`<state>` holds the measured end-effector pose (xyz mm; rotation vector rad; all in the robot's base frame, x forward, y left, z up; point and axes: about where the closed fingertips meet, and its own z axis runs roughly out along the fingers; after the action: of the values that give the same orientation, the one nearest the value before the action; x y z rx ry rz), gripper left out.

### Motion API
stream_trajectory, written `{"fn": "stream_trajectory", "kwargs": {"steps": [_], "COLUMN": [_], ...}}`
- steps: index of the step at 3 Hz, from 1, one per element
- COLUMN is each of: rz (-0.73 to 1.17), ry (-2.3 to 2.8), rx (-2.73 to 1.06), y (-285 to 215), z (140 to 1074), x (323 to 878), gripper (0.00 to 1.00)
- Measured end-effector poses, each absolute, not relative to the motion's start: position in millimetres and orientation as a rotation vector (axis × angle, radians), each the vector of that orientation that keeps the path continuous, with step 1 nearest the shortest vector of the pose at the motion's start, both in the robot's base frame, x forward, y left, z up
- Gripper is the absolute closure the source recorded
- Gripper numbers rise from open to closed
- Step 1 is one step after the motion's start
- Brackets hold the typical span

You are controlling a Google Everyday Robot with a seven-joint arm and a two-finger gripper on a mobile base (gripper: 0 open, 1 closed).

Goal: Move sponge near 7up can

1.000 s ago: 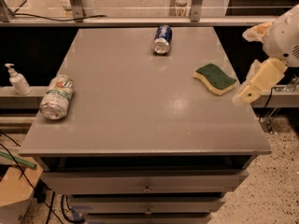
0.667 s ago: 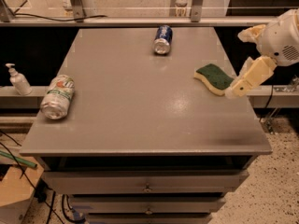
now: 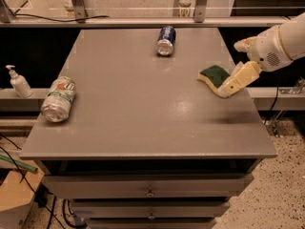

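Note:
The sponge [image 3: 213,75], dark green on top with pale yellow foam below, lies near the right edge of the grey table [image 3: 143,109]. The 7up can [image 3: 58,98], silvery-white with green and red markings, lies on its side at the left edge, far from the sponge. My gripper [image 3: 233,67] reaches in from the right on a white arm. Its cream fingers [image 3: 240,78] are spread apart. The lower one lies over the sponge's right end and the upper one is above and behind it. Nothing is held.
A dark blue can [image 3: 166,40] lies on its side at the back middle of the table. A white pump bottle [image 3: 19,82] stands on a ledge left of the table. Drawers are below the front edge, a rail behind.
My gripper has moved left and a little down, from beyond the table's right edge to the sponge's right end. The sponge and both cans have not moved.

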<state>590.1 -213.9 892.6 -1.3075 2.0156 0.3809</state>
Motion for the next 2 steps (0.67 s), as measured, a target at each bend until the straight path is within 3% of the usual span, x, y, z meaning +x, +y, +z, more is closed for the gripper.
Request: {"fn": "stream_trajectory", "kwargs": {"steps": [2], "rz": [0.437], "ry": [2.079], "rx": [-1.224], "y": [-221], "z": [848], "x": [624], "gripper": [0.00]}}
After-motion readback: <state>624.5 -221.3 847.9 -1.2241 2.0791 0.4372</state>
